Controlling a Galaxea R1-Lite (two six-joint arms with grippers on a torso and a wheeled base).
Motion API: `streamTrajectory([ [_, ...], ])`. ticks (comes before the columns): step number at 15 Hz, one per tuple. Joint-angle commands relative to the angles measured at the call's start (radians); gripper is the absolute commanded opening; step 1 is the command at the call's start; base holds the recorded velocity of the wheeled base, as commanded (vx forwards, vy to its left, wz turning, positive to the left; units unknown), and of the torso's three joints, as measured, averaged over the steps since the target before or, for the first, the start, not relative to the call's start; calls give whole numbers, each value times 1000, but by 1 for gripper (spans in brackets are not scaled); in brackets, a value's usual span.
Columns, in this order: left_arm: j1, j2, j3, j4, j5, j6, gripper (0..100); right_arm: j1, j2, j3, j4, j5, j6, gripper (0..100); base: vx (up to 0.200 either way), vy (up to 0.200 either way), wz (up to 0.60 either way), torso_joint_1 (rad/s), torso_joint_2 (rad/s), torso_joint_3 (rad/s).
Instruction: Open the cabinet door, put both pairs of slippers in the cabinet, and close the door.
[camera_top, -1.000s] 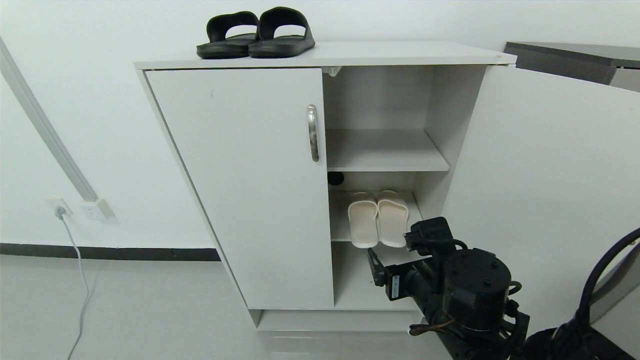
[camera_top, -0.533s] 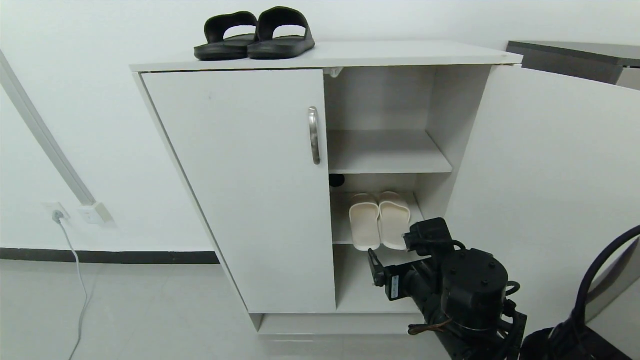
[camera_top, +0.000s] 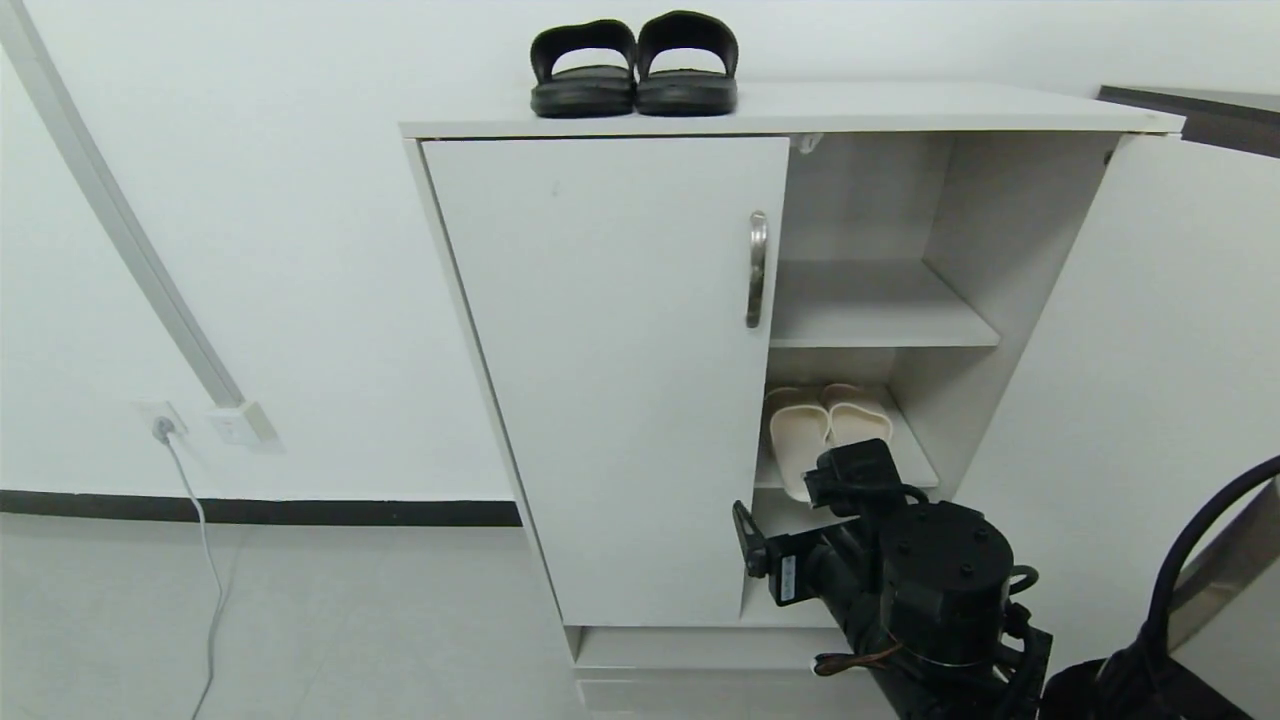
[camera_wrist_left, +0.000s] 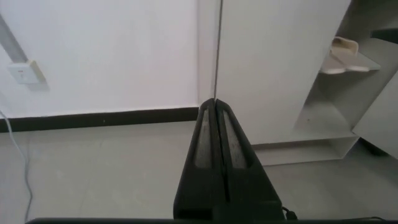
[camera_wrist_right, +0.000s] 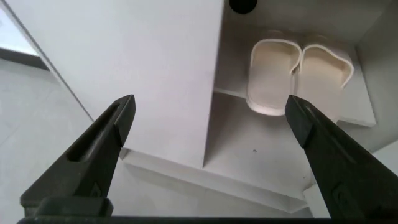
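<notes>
Closed left cabinet door (camera_top: 600, 370), wall socket (camera_top: 158, 422) well off beside it

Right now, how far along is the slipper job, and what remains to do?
Done: the right door is open and the cream slippers sit on the middle shelf. In hand: nothing; the right gripper hangs before the opening with jaws open, and the left gripper is shut. Left: the black slippers on the cabinet top go inside, then the door closes.
</notes>
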Motion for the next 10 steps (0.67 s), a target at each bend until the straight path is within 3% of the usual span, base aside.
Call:
streamTrajectory([
  [1, 0, 1, 0, 0, 0, 0, 0, 5, 5, 0, -1, 0, 0, 100, 0, 200, 0, 12, 2, 2],
  [6, 0, 1, 0, 0, 1, 0, 0, 5, 6, 7, -1, 5, 0, 100, 0, 200, 0, 0, 1, 3],
  [10, 0, 1, 0, 0, 1, 0, 0, 8, 5, 7, -1, 3, -3, 100, 0, 0, 0, 0, 0, 0],
])
